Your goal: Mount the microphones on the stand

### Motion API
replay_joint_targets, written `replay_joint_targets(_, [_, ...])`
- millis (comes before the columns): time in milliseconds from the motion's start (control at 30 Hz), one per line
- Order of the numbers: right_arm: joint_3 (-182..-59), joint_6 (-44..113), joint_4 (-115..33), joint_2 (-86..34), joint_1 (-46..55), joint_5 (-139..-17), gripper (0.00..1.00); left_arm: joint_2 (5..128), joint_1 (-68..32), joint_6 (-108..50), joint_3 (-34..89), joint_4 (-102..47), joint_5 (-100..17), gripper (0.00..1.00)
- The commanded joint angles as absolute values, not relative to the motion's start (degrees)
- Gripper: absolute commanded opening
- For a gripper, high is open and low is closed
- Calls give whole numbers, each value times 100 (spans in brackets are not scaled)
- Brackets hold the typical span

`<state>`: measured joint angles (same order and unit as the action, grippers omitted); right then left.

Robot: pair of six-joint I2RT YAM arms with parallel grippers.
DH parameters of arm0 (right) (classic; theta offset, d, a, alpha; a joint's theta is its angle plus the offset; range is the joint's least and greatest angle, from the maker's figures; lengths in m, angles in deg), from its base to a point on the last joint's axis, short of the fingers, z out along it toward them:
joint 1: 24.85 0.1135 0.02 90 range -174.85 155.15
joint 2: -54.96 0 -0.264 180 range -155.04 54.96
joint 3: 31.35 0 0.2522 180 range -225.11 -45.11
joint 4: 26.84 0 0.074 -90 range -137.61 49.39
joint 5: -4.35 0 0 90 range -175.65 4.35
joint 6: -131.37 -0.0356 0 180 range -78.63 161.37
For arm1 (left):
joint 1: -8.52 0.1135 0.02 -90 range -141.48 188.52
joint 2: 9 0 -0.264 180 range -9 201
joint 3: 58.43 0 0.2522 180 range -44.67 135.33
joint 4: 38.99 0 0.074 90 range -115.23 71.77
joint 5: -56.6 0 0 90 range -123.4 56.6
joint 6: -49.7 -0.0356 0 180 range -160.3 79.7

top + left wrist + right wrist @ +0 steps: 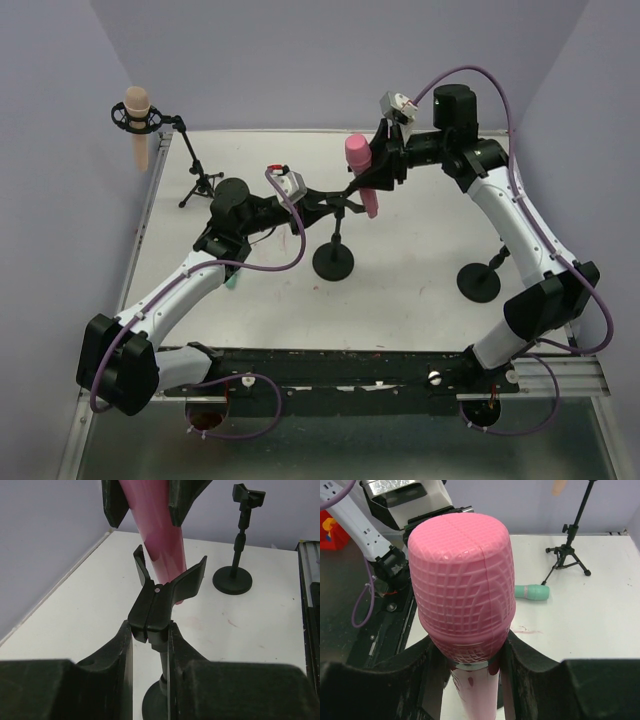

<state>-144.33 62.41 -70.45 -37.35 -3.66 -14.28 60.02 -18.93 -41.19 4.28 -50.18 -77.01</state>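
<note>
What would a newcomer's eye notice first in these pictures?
The pink microphone stands out first, held head up in the jaws of the right gripper, its lower end just outside the prongs of the centre stand's clip, which the left gripper clamps. Next comes the peach microphone, already seated in the tripod stand at the far left corner, while the teal microphone lies on the table.

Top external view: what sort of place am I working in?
Probably a robot test cell, not a studio: plain lavender walls close around a white table, two robot arms bolted at its near edge, and small microphone stands set out.
</note>
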Motion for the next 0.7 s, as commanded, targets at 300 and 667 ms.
replay_joint_targets(300, [-14039, 6229, -6795, -3706, 37, -1499, 18, 5859, -1873, -3644, 324, -5352, -7901, 9])
replay_joint_targets(667, [-13467, 5957, -6144, -3451, 46, -1349, 21, 5798, -1873, -2871, -116, -6170, -7805, 7])
